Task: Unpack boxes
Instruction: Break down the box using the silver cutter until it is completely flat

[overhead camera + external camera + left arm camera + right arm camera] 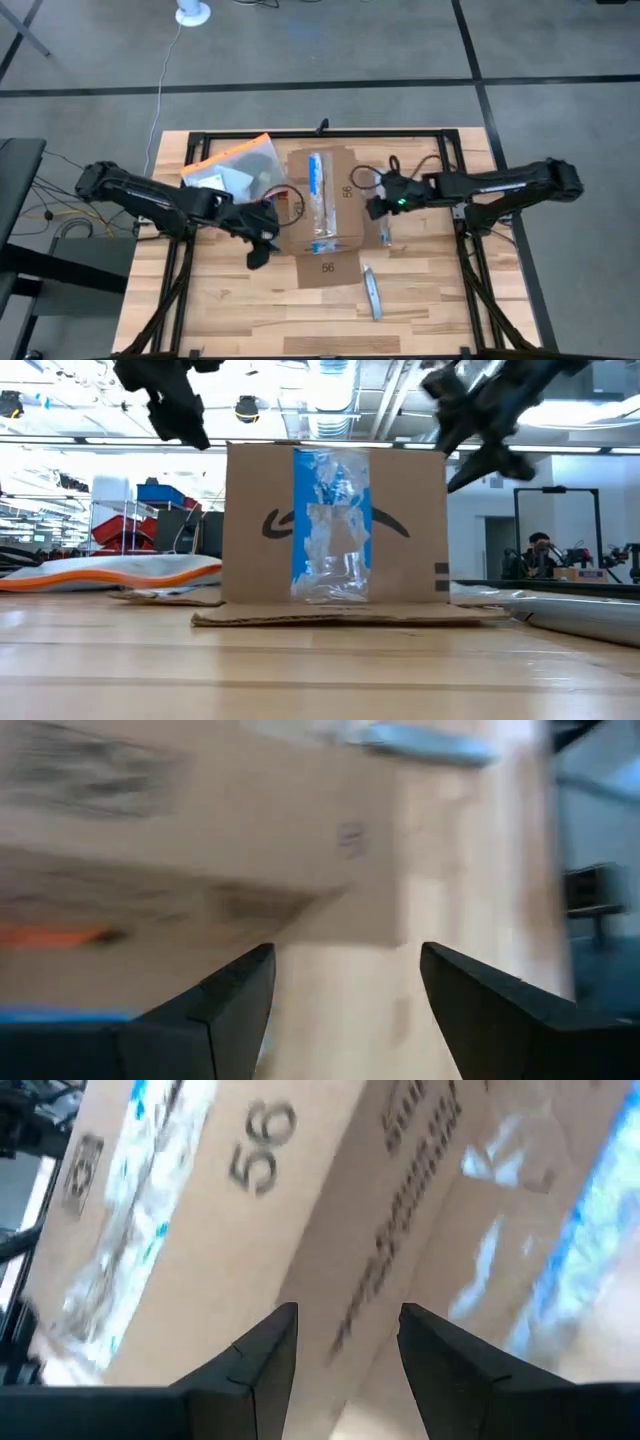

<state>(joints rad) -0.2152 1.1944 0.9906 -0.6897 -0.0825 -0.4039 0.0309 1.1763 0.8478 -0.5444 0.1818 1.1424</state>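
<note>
One brown cardboard box (322, 203), blue-taped, "56"-marked, between the spread left gripper (262, 247) and spread right gripper (373, 207).

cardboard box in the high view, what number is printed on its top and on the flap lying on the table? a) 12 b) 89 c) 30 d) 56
d: the cardboard box shows "56" on its top face, and the same "56" on the flap flat on the table toward the near edge; the right wrist view shows it too.
</note>
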